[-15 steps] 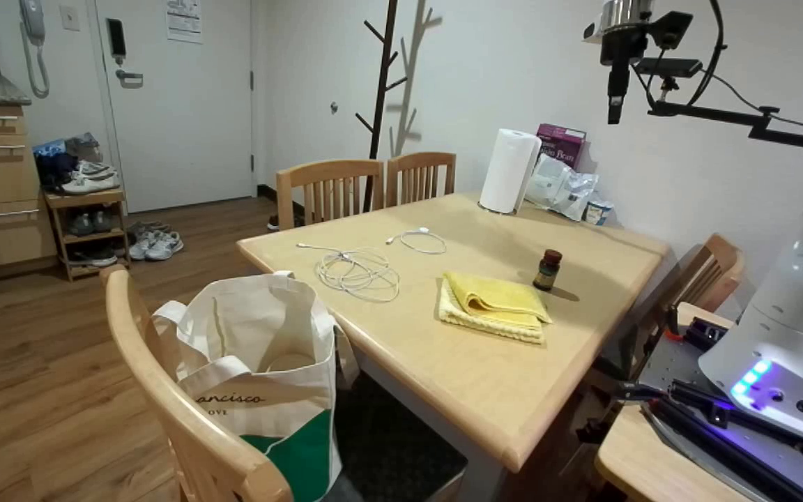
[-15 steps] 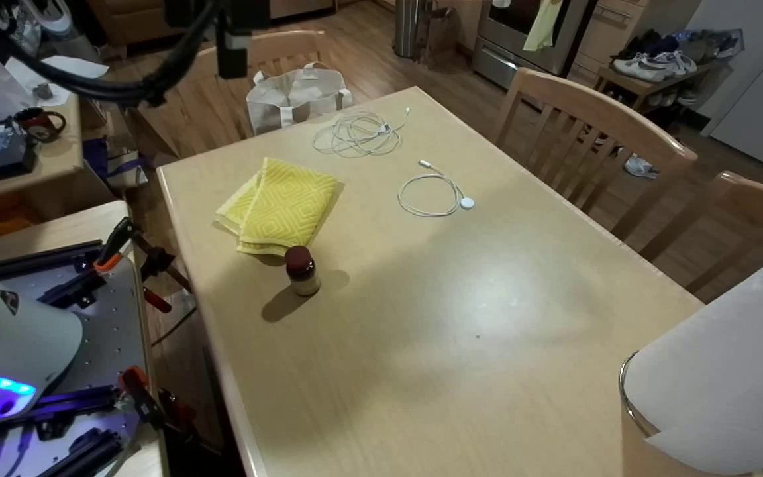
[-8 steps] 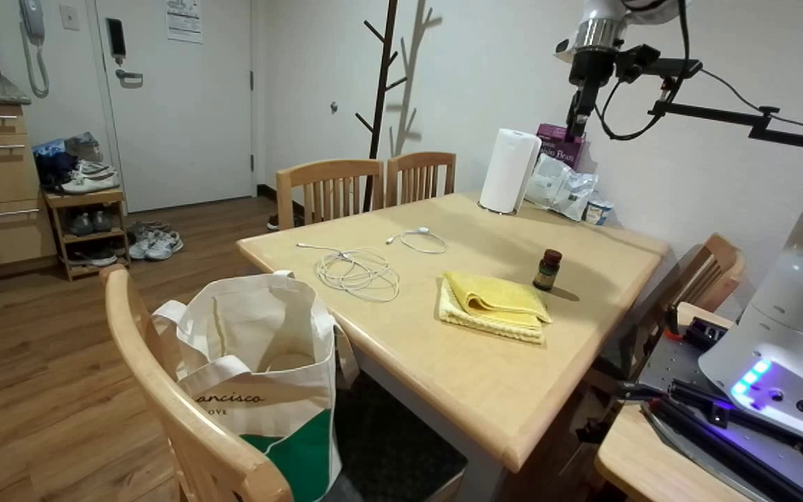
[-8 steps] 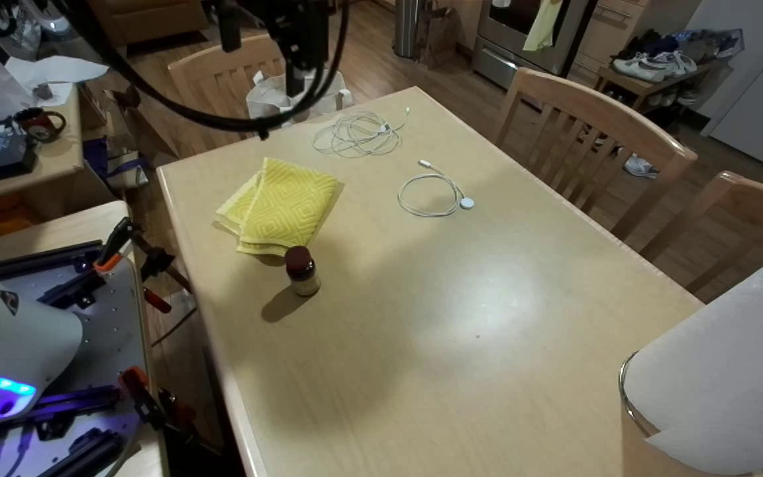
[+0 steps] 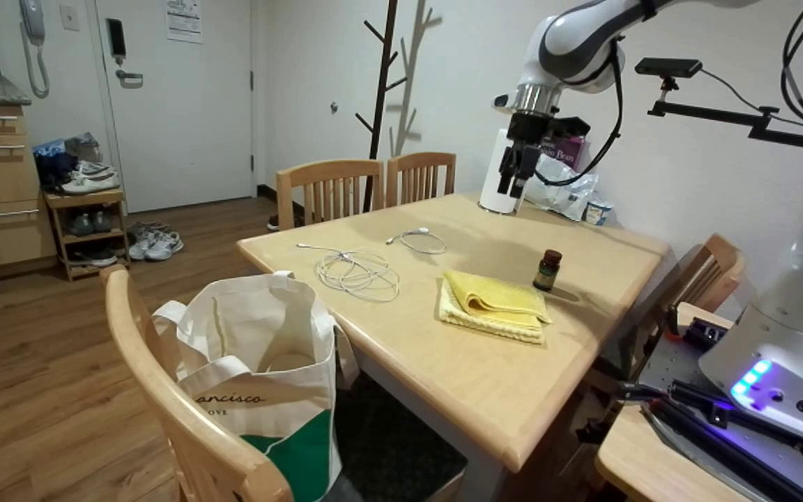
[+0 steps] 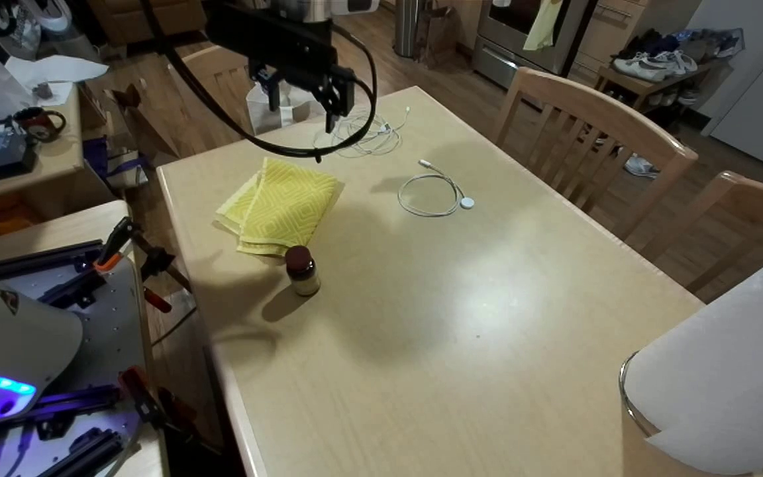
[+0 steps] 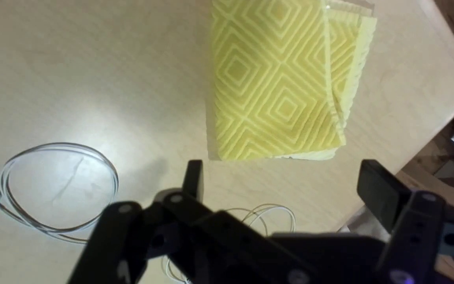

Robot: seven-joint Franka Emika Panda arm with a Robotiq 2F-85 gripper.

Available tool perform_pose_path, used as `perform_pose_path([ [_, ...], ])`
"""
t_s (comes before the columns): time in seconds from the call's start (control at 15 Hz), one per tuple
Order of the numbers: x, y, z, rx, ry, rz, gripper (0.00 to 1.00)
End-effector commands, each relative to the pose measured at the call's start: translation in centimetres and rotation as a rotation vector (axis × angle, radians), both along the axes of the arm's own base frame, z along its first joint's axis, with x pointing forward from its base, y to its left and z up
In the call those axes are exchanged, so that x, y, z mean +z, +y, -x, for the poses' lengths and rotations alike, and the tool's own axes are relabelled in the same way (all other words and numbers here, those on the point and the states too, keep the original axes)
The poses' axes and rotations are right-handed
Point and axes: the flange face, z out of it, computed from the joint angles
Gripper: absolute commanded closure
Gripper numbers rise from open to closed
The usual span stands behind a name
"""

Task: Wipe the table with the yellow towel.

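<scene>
The yellow towel point(image 5: 499, 303) lies folded on the pale wood table point(image 5: 471, 380), close to one corner. It also shows in an exterior view point(image 6: 289, 202) and at the top of the wrist view point(image 7: 278, 79). My gripper point(image 5: 510, 188) hangs in the air above the table, pointing down. In an exterior view the gripper point(image 6: 302, 112) appears above the far end of the table. In the wrist view its fingers point(image 7: 280, 167) are wide apart with nothing between them. The towel's near edge appears just beyond the fingertips, apart from them.
A brown bottle point(image 6: 302, 270) stands beside the towel. A short cable with a white puck point(image 6: 467, 203) and a larger coiled cable point(image 6: 391, 140) lie on the table. A paper towel roll point(image 6: 719, 371) and a plastic bag point(image 5: 562, 185) stand near the wall. A tote bag point(image 5: 262, 376) sits on a chair.
The arm has swung in over the table and come lower, moving left and down in an exterior view. The towel, bottle and cables have not moved.
</scene>
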Motion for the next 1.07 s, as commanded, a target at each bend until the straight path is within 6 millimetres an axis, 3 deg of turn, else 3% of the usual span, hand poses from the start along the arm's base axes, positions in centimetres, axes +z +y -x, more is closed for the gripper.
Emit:
perform_pose_path([
  [0.0,-3.5,3.3,-1.0,0.090,-0.080,0.063,0.00],
  [0.13,-5.0,4.4,-1.4,0.130,-0.113,0.109,0.00],
  [0.47,-5.5,4.3,-1.6,0.129,-0.124,0.115,0.00],
  [0.73,-9.8,4.4,-0.6,0.134,-0.034,0.091,0.00],
  [1.0,-13.2,3.4,0.5,0.093,-0.017,0.106,0.00],
])
